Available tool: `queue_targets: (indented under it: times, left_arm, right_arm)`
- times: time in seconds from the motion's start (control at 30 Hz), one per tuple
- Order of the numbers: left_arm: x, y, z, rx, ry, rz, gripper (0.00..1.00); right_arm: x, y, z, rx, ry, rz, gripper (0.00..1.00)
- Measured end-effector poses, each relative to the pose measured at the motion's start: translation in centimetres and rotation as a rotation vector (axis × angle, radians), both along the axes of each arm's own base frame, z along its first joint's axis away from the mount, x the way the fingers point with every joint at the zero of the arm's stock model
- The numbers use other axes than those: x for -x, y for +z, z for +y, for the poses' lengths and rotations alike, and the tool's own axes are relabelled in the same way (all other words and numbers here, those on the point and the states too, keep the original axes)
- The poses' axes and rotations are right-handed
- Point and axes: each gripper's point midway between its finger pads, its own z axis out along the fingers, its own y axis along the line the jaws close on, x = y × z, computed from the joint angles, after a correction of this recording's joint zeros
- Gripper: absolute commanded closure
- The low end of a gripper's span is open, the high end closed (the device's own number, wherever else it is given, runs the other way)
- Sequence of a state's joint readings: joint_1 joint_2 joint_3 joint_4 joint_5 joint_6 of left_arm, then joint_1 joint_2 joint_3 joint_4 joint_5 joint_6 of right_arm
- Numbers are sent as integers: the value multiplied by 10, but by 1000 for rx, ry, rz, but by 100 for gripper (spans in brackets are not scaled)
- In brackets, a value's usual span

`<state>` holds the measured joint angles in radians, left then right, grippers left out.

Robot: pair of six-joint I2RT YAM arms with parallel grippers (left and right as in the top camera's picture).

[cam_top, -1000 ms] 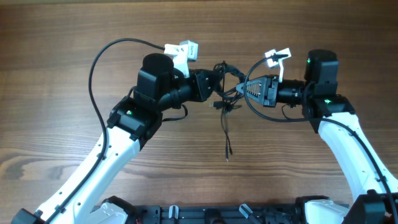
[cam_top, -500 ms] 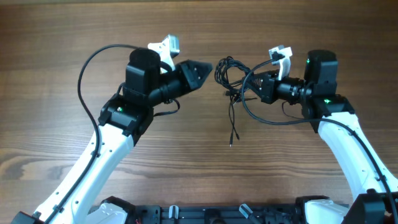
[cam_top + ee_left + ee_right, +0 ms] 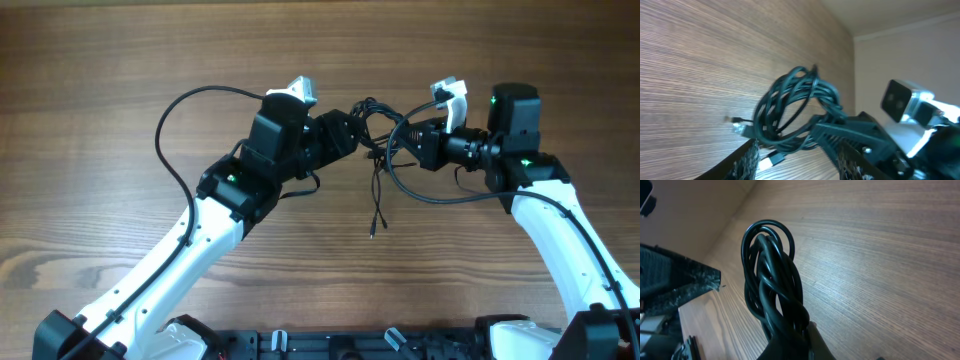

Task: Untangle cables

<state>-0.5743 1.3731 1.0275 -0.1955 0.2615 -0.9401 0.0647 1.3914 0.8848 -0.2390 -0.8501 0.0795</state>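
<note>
Cables [image 3: 774,282]: glossy black twisted loops against fine-grained wooden table [image 3: 880,255]

Seemingly a robotics lab bench: a wood-grain table [image 3: 100,60] with two white-and-black robot arms, the left arm [image 3: 170,270] and right arm [image 3: 560,240], rising from a black rail [image 3: 330,345] at its near edge, and a plain pale wall [image 3: 910,50] beyond.

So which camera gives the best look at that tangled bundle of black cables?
The left wrist view: the cable bundle faces it broadside, with its loops spread and its plug ends visible. The right wrist view sees the cable bundle edge-on, loops stacked. Overhead shows it small and dense, with loose ends trailing away.
</note>
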Motion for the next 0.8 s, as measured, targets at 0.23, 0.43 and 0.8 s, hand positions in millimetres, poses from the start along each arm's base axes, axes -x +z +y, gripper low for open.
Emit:
queue_targets:
  times: [0.23, 0.43, 0.8]
  left_arm:
    - [7, -24, 14, -117, 13, 44, 27]
    - [40, -29, -18, -263, -212, -98, 2]
    - [35, -82, -14, -501, -216, -94, 96]
  right_arm:
    - [-22, 25, 0, -241, -214, 214, 96]
    - [-22, 29, -6, -363, -286, 382, 96]
    - [-7, 50, 7, -436, -123, 374, 96]
